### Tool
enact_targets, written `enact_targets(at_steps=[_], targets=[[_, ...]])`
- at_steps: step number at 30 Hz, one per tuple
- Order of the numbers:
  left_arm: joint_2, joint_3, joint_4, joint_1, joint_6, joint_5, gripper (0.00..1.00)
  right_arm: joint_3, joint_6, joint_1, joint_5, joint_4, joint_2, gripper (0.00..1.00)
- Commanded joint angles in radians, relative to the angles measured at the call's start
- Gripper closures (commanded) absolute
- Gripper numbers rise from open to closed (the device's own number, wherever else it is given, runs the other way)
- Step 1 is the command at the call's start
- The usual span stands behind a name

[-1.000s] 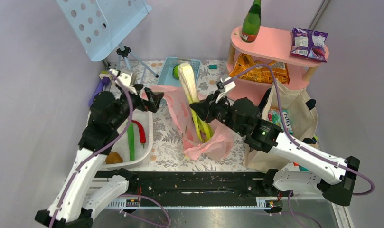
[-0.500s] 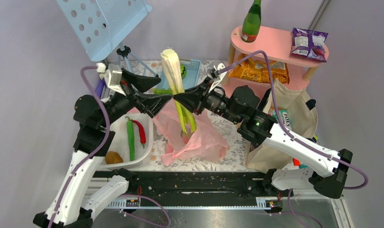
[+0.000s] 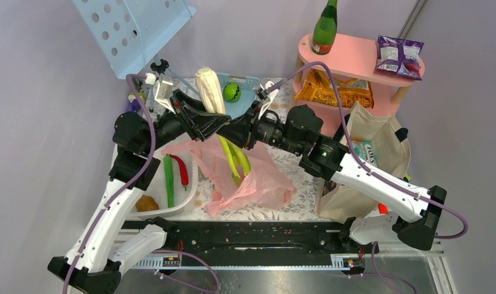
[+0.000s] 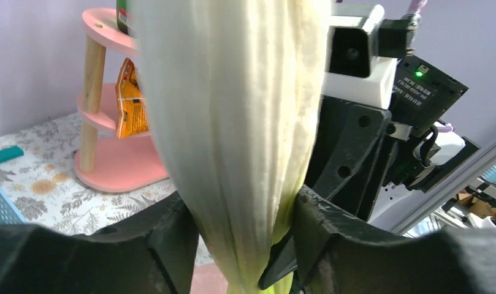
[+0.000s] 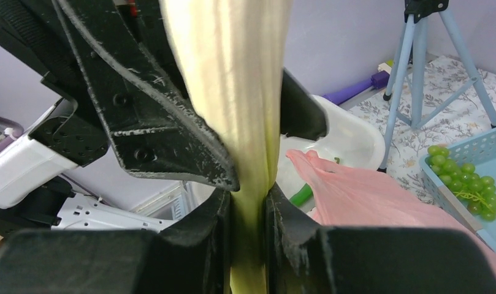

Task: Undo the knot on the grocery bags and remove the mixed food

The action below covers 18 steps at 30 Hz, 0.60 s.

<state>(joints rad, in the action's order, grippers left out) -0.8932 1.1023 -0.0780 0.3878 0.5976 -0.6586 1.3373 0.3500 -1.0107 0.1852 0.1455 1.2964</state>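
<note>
Both the left fingers [image 4: 165,245] and right fingers [image 5: 294,239] pinch the leek [image 3: 209,92] from each side; it stands up, green end in the bag [image 3: 260,184].

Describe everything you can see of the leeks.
The leeks are a bundle of long stalks, creamy white and ribbed at the upper end, fading through yellow-green to green lower down. They stand nearly upright, leaning a little left in the top view. The right tool is clamped on the stalks, and the left tool grips them from the opposite side at nearly the same height. Their green lower ends reach into the open mouth of the pink bag.
</note>
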Motion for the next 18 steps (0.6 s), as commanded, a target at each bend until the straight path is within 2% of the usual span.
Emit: enact_targets(at_steps=[1,4,6,8,9,13,18], targets=[[-0.014,0.007,-0.049,-0.002,0.014,0.055,0.63,0.053,0.004,-0.005,0.044,0.029,-0.005,0.87],[-0.018,0.036,-0.009,-0.002,-0.007,0.086,0.88,0.043,-0.005,-0.005,0.018,0.011,-0.018,0.54],[-0.022,0.07,0.048,-0.002,-0.054,0.119,0.95,0.042,-0.025,-0.005,-0.008,-0.016,-0.029,0.27],[-0.025,0.125,0.149,-0.003,-0.122,0.193,0.99,0.039,-0.053,-0.005,-0.043,-0.047,-0.05,0.07],[-0.029,0.163,0.213,-0.004,-0.162,0.238,1.0,0.034,-0.071,-0.005,-0.069,-0.062,-0.062,0.01],[-0.061,0.313,0.456,-0.015,-0.304,0.398,1.0,-0.005,-0.138,-0.004,-0.164,-0.137,-0.121,0.0],[-0.07,0.406,0.576,-0.036,-0.382,0.475,1.0,-0.069,-0.155,-0.003,-0.289,-0.24,-0.182,0.0]])
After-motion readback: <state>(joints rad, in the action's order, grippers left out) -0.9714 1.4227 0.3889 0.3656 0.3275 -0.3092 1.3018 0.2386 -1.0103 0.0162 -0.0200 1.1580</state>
